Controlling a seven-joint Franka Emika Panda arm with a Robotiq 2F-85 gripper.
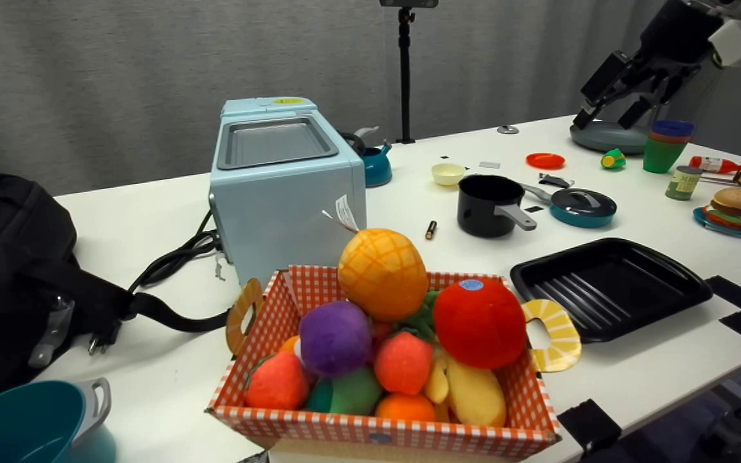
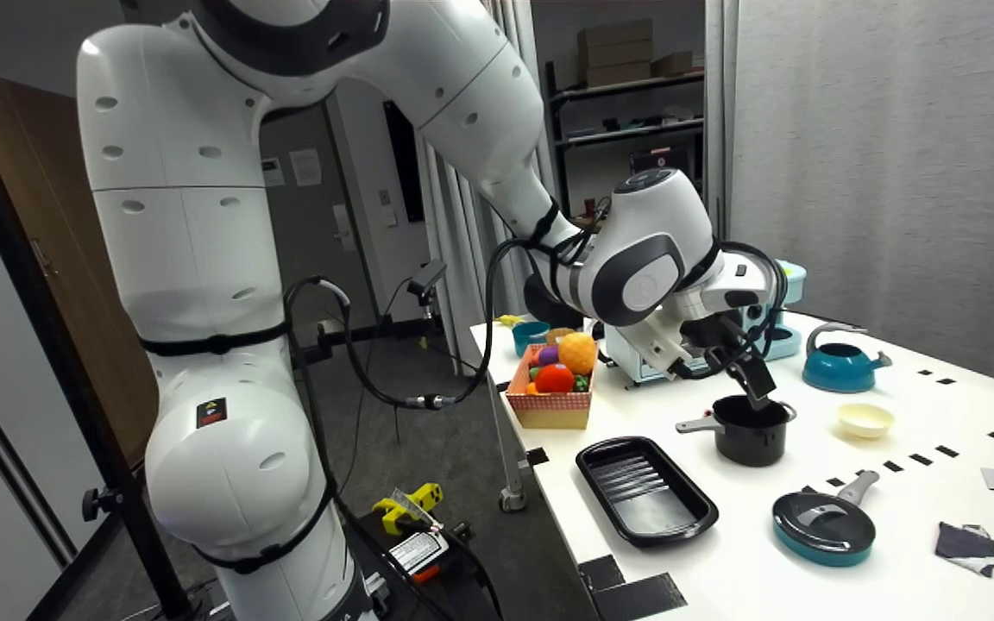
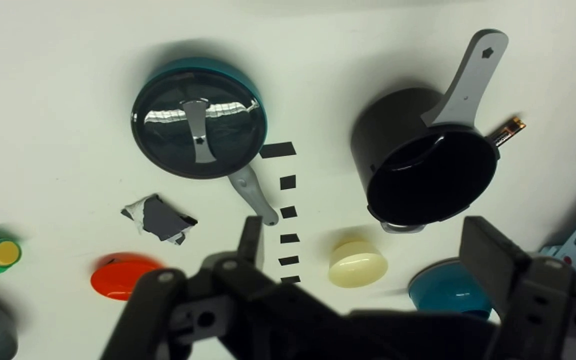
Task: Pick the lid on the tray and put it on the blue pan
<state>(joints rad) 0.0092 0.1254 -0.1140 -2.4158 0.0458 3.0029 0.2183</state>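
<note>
Gripper [image 3: 365, 245], 1: raised above the white table [image 3: 68, 110]; on my wrist view the jaws stand spread wide, fingertips [image 3: 252, 234] well apart.

Lid [image 3: 168, 135], 1: round, dark, glossy, grey grip on top; I find it resting on the blue pan [image 3: 202, 63], over its mouth, apart from the tray [image 2: 645, 496].

Blue pan, 1: shallow, upright on the table, long grey handle out to its side.

Tray, 1: black, rectangular, raised edges, ridged floor; I have it in both exterior views, flat on the table near the table's edge.

Black pot [image 3: 393, 135], 1: upright, near the blue pan, grey handle.

Battery [image 3: 510, 131], 1: on the table, near the black pot.

Cream bowl [image 3: 358, 267], 1: I see the black pot standing between it and the tray.

Kettle [image 1: 377, 168], 1: teal, partly hidden behind the light blue appliance [image 1: 290, 212] in an exterior view.

Basket [image 1: 380, 422], 1: red-and-white checked, filled with toy fruit [image 1: 335, 339], standing near the tray.

Orange-red dish [image 3: 118, 277], 1: on the table, partly covered by the gripper on my wrist view.

Burger [image 1: 737, 207], 1: on a teal plate [image 1: 710, 226], in an exterior view.
</note>
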